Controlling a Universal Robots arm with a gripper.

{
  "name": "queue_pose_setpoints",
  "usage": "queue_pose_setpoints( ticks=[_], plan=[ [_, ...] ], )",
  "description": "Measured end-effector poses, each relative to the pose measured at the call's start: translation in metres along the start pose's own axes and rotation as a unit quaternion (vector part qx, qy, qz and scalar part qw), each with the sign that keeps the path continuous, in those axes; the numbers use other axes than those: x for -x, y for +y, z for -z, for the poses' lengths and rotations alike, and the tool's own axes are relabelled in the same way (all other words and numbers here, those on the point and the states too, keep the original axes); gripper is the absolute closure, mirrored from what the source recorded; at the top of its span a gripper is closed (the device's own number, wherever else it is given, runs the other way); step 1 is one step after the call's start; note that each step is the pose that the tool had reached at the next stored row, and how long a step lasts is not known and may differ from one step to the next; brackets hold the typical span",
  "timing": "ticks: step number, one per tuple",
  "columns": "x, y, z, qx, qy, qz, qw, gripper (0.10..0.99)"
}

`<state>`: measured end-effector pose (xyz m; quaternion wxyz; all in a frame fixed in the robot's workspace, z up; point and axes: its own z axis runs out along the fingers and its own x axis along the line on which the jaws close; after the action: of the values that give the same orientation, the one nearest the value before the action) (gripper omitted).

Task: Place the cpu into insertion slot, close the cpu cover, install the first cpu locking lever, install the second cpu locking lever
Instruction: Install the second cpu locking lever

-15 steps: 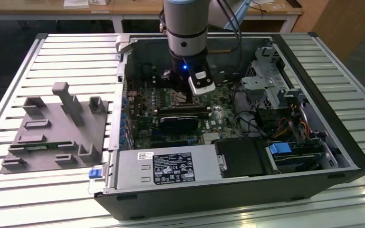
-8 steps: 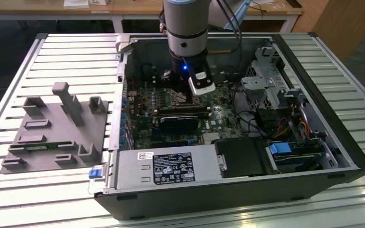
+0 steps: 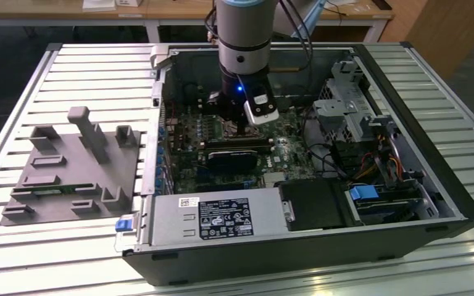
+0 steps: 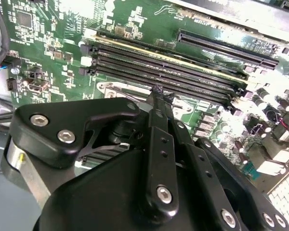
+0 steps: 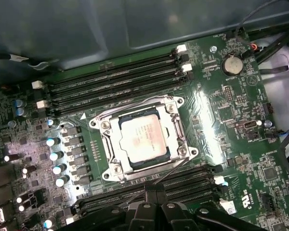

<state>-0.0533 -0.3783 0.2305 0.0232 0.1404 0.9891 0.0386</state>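
1. The cpu is seated in the insertion slot near the middle of the green board.
2. The cpu cover is laid flat around it.
3. The gripper is held above the socket's edge beside the memory slots, fingers pressed together on nothing.

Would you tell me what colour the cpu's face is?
Silvery-grey; the cpu shows best in the first wrist view.

This looks like a workshop or lab. An open computer case lies on a metal slatted table, beside a grey block of holders. A robot arm reaches in. Wooden desks stand behind.
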Motion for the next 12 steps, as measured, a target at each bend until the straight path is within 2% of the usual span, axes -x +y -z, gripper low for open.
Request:
queue_pose_setpoints(
  ticks=[3,6,12],
  plan=[
    [-0.0001,-0.0002,0.0000,0.0004,-0.0003,0.003,1.0000,0.980],
    [-0.0002,-0.0003,-0.0005,0.0023,0.0009,0.019,0.9998,0.980],
    [-0.0006,-0.0006,-0.0034,0.0130,0.0059,0.047,0.9988,0.980]
  ],
)
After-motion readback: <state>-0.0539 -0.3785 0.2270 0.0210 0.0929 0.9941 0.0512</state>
